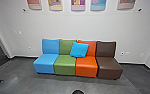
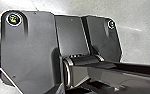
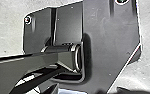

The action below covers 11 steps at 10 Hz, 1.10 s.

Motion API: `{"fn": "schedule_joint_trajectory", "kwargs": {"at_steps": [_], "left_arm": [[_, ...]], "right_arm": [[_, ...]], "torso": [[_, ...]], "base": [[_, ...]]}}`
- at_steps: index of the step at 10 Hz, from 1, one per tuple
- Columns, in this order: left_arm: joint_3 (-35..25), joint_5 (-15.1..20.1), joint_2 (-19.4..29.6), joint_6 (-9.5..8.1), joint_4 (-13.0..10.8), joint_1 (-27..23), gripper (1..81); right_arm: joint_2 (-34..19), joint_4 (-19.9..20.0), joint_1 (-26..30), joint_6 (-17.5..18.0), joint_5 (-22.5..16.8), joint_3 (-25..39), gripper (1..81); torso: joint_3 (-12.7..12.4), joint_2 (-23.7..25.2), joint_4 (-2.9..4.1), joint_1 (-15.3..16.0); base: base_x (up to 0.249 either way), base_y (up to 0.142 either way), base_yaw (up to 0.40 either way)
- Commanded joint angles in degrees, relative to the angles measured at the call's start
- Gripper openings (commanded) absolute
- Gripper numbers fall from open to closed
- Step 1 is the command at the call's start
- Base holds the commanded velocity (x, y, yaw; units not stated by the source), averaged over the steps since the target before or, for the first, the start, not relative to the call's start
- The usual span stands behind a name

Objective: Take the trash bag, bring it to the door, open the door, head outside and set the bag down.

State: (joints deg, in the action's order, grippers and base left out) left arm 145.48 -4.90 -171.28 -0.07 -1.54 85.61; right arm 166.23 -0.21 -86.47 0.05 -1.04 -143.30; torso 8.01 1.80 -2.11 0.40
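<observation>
Four seats (image 1: 65, 65), one cushion (image 1: 79, 49), 12 o'clock in head view; posters (image 1: 78, 4) above cut off. Wrist views: robot's plate (image 2: 31, 47). Both claws: can't tell if apart or together.

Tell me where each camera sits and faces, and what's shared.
Head view: high up, facing forward and down at seats, cushion and wall; a dark rounded shape may be the robot's.
Left wrist view: on that wrist, facing down past the robot's plate and jointed bar to floor.
Right wrist view: on that wrist, also facing down over both.
Both wrist views share plate, bar, floor.
</observation>
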Motion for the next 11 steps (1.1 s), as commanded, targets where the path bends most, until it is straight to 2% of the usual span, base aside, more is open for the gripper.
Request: {"fn": "schedule_joint_trajectory", "kwargs": {"at_steps": [1, 11], "left_arm": [[-0.72, 3.14, -0.21, 0.07, -0.05, -1.89, 81.1], [-0.64, 3.14, -0.21, 0.07, -0.05, -1.81, 81.1]], "right_arm": [[-0.52, -0.67, 2.13, -0.40, -3.53, 0.23, 81.1], [-0.52, -0.76, 1.87, -0.40, -3.53, 0.23, 81.1]], "torso": [[0.00, 0.00, 0.00, 0.00], [0.00, 0.00, 0.00, 0.00]], "base": [[0.127, 0.000, 0.000], [0.127, 0.000, 0.000]]}}
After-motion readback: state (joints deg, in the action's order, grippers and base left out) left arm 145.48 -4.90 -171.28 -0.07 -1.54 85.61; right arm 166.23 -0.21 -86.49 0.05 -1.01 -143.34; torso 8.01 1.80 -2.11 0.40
